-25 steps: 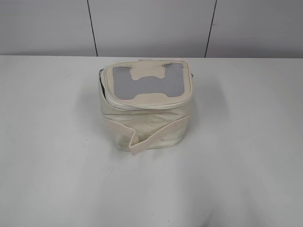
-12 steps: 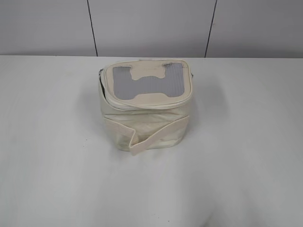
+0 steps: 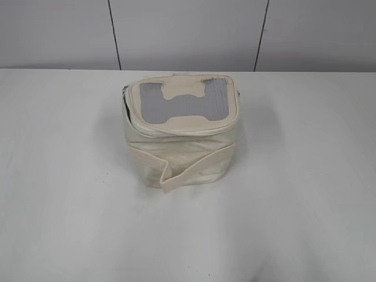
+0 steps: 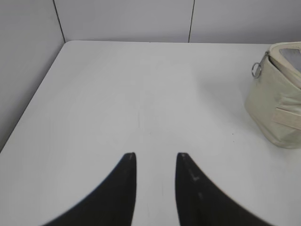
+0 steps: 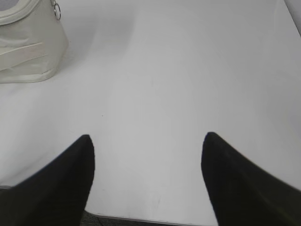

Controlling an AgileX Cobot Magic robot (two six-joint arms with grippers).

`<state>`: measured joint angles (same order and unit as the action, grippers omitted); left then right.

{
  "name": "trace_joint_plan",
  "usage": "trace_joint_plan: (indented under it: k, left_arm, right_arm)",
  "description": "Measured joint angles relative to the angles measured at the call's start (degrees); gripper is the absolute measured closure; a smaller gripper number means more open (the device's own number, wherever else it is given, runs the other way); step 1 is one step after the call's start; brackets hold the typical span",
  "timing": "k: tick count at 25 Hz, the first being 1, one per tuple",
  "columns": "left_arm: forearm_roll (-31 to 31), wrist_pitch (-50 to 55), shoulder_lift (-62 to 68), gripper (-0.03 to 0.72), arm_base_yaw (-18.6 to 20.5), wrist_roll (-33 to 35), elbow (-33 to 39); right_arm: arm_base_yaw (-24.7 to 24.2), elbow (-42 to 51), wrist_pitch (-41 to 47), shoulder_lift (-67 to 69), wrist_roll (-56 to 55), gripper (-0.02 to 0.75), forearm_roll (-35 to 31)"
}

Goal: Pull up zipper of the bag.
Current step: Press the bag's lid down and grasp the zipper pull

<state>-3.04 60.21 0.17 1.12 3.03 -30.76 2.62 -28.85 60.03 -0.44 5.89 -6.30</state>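
Observation:
The cream bag (image 3: 182, 138) stands in the middle of the white table, with a grey mesh top panel (image 3: 179, 106) and a wide cream strap (image 3: 194, 164) across its front. The zipper track (image 3: 127, 108) gapes dark at the lid's left corner. A silver ring pull (image 4: 256, 69) hangs at the bag's corner in the left wrist view, another ring pull (image 5: 57, 9) in the right wrist view. My left gripper (image 4: 155, 156) is open and empty, far left of the bag (image 4: 277, 101). My right gripper (image 5: 146, 138) is open wide and empty, to the right of the bag (image 5: 28, 44). Neither gripper shows in the exterior view.
The white table (image 3: 305, 194) meets a grey panelled wall (image 3: 188, 32) at the back. Its left edge (image 4: 33, 99) shows in the left wrist view, its near edge (image 5: 141, 219) in the right wrist view.

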Motion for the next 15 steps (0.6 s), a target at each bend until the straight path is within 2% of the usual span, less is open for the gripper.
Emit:
trace_joint_plan:
  k: [7, 15]
  left_arm:
    - [-2.1, -6.4, 4.8, 0.454, -0.2, 0.0, -1.9]
    - [-10.1, -22.7, 14.7, 0.450, -0.2, 0.0, -1.9]
  right_arm:
    - [0.0, 0.0, 0.0, 0.0, 0.0, 0.178, 0.0]
    - [0.0, 0.0, 0.0, 0.0, 0.0, 0.178, 0.0]
